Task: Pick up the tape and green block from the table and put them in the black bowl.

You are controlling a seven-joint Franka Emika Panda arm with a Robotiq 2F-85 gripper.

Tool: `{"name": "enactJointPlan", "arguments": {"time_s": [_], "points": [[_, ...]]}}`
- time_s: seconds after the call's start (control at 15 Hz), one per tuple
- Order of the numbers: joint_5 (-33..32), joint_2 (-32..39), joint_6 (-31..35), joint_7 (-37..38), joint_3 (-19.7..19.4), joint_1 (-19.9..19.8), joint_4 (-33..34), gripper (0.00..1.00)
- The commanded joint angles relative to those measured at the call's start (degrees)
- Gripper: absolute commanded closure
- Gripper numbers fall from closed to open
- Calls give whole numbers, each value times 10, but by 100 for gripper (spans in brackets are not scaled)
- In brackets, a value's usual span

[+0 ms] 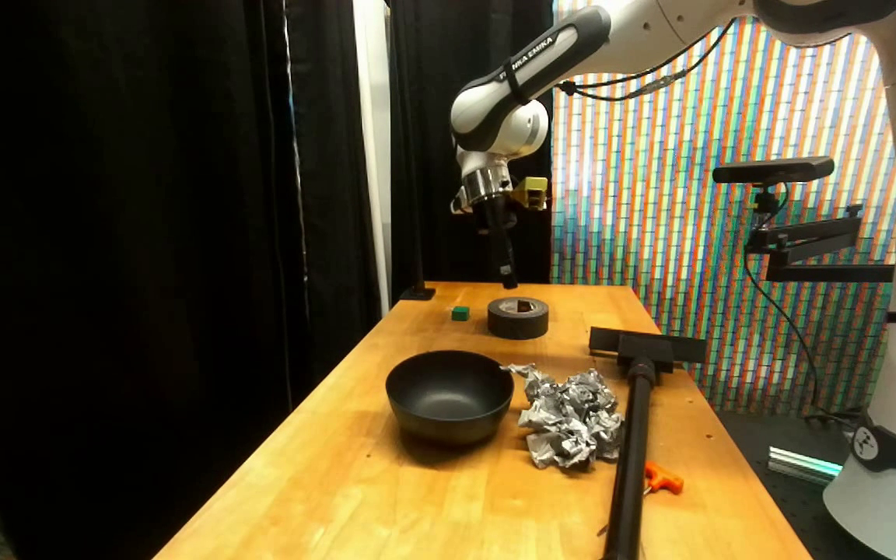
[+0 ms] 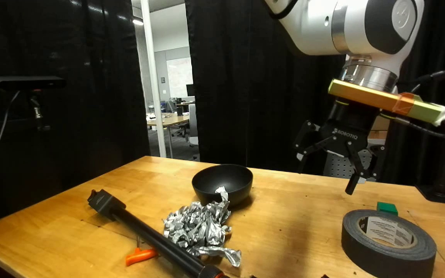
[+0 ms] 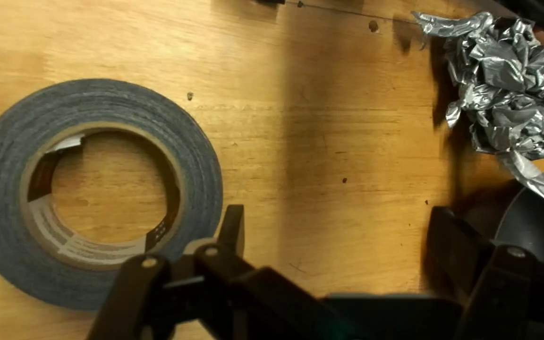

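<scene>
Nearest in an exterior view we log an orange-handled tool (image 1: 664, 478) beside the shaft of a black T-shaped tool (image 1: 633, 451), both on the worktop (image 1: 386, 498). Next out: a heap of crumpled foil (image 1: 572, 420), just beside the black bowl (image 1: 436, 428) (one loose strip seems to meet the rim; contact we cannot confirm). Neither task item is in the black bowl. Farther along, the tape (image 1: 518, 325) lies flat; slightly beyond it, off to one side and apart, sits the green block (image 1: 460, 313). Above that far stretch hangs the end effector (image 2: 325, 178), fingers spread, nothing between them.

Step in hand, as we judge it: approach to the first pick; which item is the target we cannot say. The next move calls for centring over that item, then lowering. For the tape we would favour the ring wall, one finger down the hole, since its full width may prove too much to span.

Between views: edge-on in an exterior view, the end effector (image 1: 509, 278) reads as one dark strip. In an exterior view the tape (image 2: 384, 258) partly hides the green block (image 2: 387, 207); the wrist view shows the worktop through the tape's hole, but there we cannot make out the green block.
</scene>
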Motion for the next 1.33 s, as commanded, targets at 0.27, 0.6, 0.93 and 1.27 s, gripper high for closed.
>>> {"name": "enactJointPlan", "arguments": {"time_s": [0.27, 0.6, 0.93, 1.27], "points": [[18, 18, -15, 21, -6, -31, 18, 0], [51, 28, -23, 23, -8, -52, 36, 0], [77, 39, -18, 24, -10, -67, 47, 0], [67, 49, -15, 34, -8, -64, 48, 0]]}}
